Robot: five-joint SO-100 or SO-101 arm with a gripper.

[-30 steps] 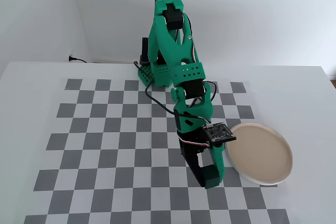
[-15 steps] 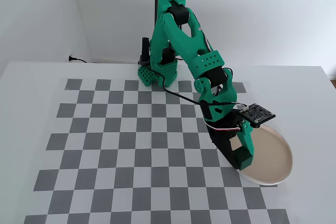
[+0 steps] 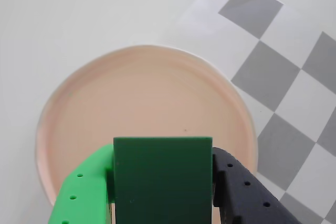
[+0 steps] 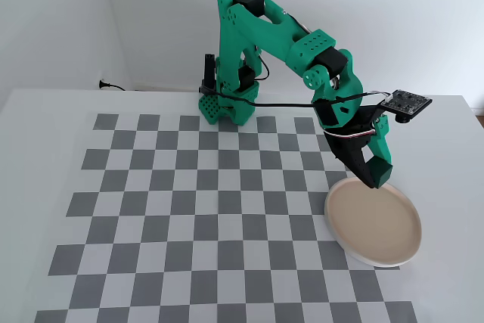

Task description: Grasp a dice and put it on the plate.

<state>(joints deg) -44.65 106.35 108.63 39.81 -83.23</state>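
— What carries everything?
— A flat white table (image 4: 45,187) with a grey-and-white checkerboard mat (image 4: 174,209) spread across it.
— And directly on it?
— 1 round, shallow beige-pink plate (image 4: 408,221) at the mat's right edge in the fixed view, and the arm's green base (image 4: 219,107) at the far side.
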